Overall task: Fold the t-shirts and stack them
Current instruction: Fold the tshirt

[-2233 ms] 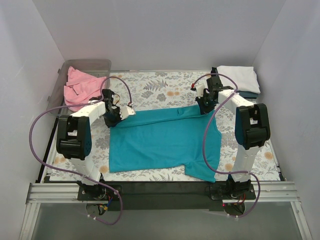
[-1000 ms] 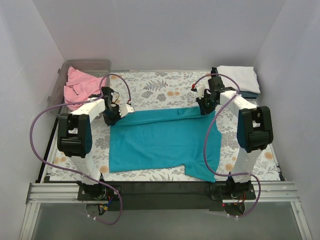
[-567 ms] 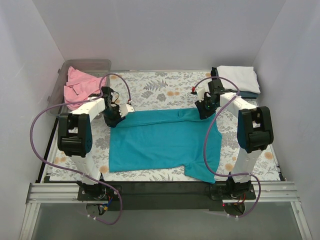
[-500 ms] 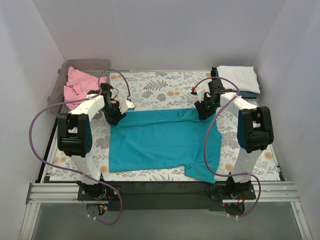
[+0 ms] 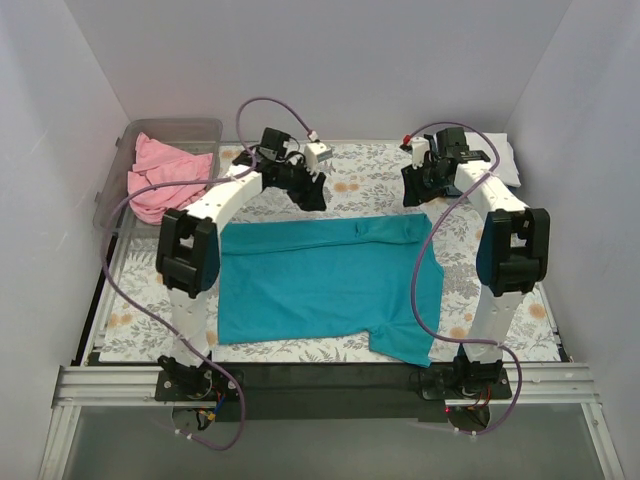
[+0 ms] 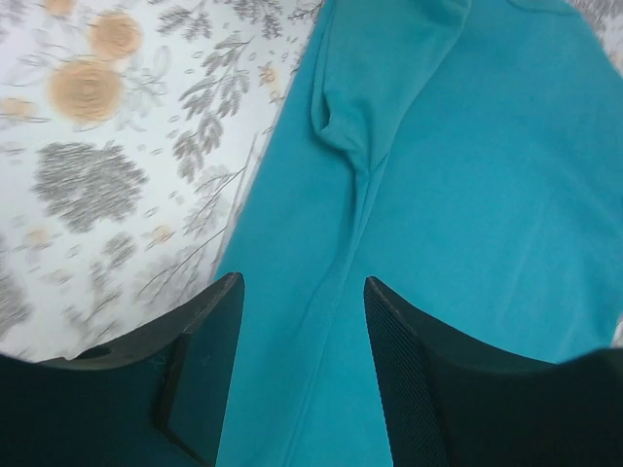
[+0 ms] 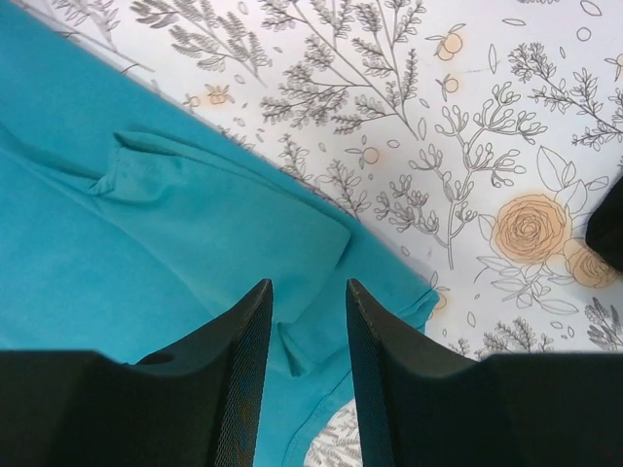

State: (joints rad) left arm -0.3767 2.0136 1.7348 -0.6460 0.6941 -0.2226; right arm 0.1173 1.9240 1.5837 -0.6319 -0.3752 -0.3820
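White walls close in the left, back and right sides of the workspace. A clear plastic bin point(image 5: 120, 165) sits at the far left corner, with a crumpled pink t-shirt point(image 5: 160, 178) inside it. The counter is covered by a floral tablecloth point(image 5: 350, 170) with grey leaves and orange roses on white. An aluminium rail point(image 5: 320, 385) runs along the near edge, where the arm bases sit. The teal t-shirt point(image 5: 320, 280) lies spread flat mid-counter, its far edge folded into a band and one sleeve sticking out at the near right. The left arm reaches over to the back centre, and the left hand point(image 5: 312, 195) sits just past the shirt's far edge. In the left wrist view the left hand point(image 6: 302, 287) is moderately wide with nothing between the fingers point(image 6: 200, 370). It looks down on the teal t-shirt point(image 6: 467, 195), which has a small pucker near its hem, and on the tablecloth point(image 6: 117, 146) to the left of it. The right hand point(image 5: 413, 192) is at the back right, near the shirt's far right corner. In the right wrist view the right hand point(image 7: 308, 287) shows a narrow gap and holds nothing. It is above the folded corner of the teal t-shirt point(image 7: 146, 253), with the tablecloth point(image 7: 467, 117) beyond. A white t-shirt point(image 5: 510, 165) sits at the far right corner, mostly hidden behind the right arm. Purple cables point(image 5: 270, 105) loop off both arms.
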